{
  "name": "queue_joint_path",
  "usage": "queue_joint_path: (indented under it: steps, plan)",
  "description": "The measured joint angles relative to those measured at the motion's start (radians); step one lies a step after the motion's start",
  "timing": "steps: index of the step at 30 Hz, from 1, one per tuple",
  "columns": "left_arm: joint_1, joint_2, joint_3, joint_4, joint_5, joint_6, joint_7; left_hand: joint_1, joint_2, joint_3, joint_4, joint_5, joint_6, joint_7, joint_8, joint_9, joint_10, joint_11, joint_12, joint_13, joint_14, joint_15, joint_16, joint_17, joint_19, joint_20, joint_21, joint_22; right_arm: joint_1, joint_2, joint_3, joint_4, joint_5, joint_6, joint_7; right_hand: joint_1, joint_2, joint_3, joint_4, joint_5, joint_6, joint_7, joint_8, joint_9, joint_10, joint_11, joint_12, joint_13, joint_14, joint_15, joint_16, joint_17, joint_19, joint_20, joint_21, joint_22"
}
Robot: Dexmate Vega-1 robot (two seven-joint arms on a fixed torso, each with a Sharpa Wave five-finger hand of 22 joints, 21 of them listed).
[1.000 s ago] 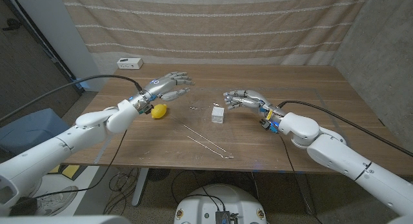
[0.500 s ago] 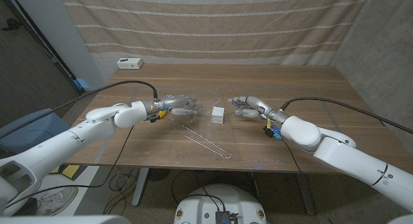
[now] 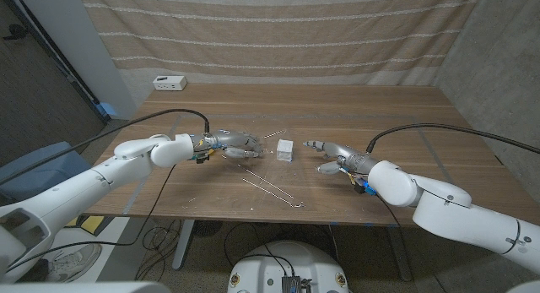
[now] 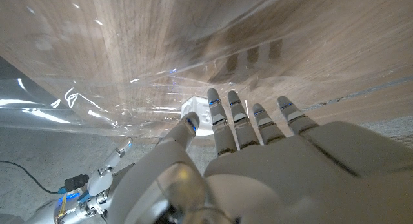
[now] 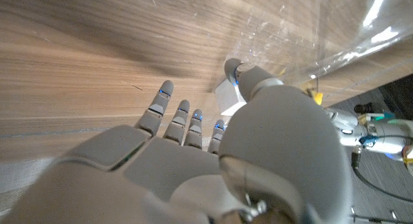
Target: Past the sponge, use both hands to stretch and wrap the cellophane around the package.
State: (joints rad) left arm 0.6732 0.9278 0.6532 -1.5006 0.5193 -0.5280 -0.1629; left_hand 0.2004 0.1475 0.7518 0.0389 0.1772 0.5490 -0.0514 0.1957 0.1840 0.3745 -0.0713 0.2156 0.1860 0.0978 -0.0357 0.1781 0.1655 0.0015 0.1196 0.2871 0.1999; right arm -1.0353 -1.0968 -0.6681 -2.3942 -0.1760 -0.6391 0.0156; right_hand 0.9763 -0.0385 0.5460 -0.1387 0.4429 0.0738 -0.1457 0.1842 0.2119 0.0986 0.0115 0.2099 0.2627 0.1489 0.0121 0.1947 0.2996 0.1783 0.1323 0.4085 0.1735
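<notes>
Both hands sit low over the wooden table point(image 3: 405, 116), one on each side of the package point(image 3: 285, 149), a small white box near the table's middle. The left hand point(image 3: 234, 143) reaches in from the package's left, fingers point(image 4: 233, 124) extended and a little apart, tips pointing at the box. From the left wrist, the fingertips stand just short of the white box, with the clear cellophane point(image 4: 129, 88) spread wrinkled over the wood ahead of them. Whether the thumb and a finger pinch the film, the pictures do not settle; I cannot tell if this hand holds anything.

The right hand point(image 3: 330, 155) lies on the package's right, slightly apart from it, fingers point(image 5: 187, 124) straight and spread, thumb raised. Nothing shows between them; the hand looks released. In the right wrist view the white box peeks out past the thumb, and creased film glints beyond it.

On the head camera, the cellophane shows as shiny edges and creases running from the package toward the near table edge. A small white device point(image 3: 170, 83) rests at the far left corner.
</notes>
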Motion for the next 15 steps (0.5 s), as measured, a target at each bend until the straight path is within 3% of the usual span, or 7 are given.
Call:
queue_joint_path:
  steps: [2,4,9,15]
  plan:
    - [-0.001,-0.001,0.0,0.0,0.003,0.0,-0.001,0.0,0.0,0.002,0.009,0.0,-0.011,0.007,-0.004,0.0,-0.006,0.006,-0.005,0.0,0.0,0.0,0.0,0.001,0.0,0.0,0.0,0.0,0.009,-0.007,-0.02,-0.01,-0.036,-0.026,0.033,-0.041,-0.018,-0.011,0.011,-0.034,-0.009,-0.009,0.005,0.0,-0.013,-0.002,0.005,0.005,-0.005,-0.006,0.003,0.005,0.0,0.0,-0.006,0.001]
    - [-0.002,-0.001,0.0,0.0,0.009,0.002,-0.001,0.0,0.0,0.002,0.014,0.0,-0.016,0.014,-0.003,0.0,-0.009,0.009,-0.005,0.0,0.0,0.0,0.0,0.005,0.0,0.0,0.0,0.0,0.023,-0.018,-0.054,-0.027,-0.095,-0.064,0.072,-0.047,-0.019,-0.015,0.008,-0.056,-0.022,-0.022,0.005,0.0,-0.03,-0.008,0.006,0.005,-0.02,-0.005,0.003,0.005,-0.006,-0.006,-0.016,0.001]
    - [-0.003,-0.002,0.0,-0.003,0.022,0.014,-0.001,0.0,0.0,0.007,0.032,0.0,-0.046,0.058,-0.016,0.005,-0.022,0.021,-0.011,0.003,0.0,0.0,0.0,0.002,0.0,0.0,0.0,0.002,0.037,-0.034,-0.105,-0.048,-0.216,-0.121,0.139,-0.017,0.01,0.029,-0.028,-0.097,-0.075,-0.068,0.005,0.0,-0.106,-0.026,-0.003,0.009,-0.067,-0.007,0.003,0.01,-0.038,-0.027,-0.047,0.001]
    - [-0.001,0.0,-0.002,-0.009,0.04,0.038,0.016,0.0,0.0,0.006,0.04,0.0,-0.141,0.072,-0.03,0.005,-0.05,0.032,-0.02,0.003,0.0,0.0,0.0,0.002,0.0,0.0,0.0,0.003,0.03,-0.042,-0.136,-0.051,-0.323,-0.136,0.174,-0.002,0.007,0.045,-0.025,-0.172,-0.151,-0.072,0.005,0.002,-0.223,-0.035,-0.014,0.018,-0.138,-0.002,-0.004,0.023,-0.101,-0.032,-0.09,0.006]
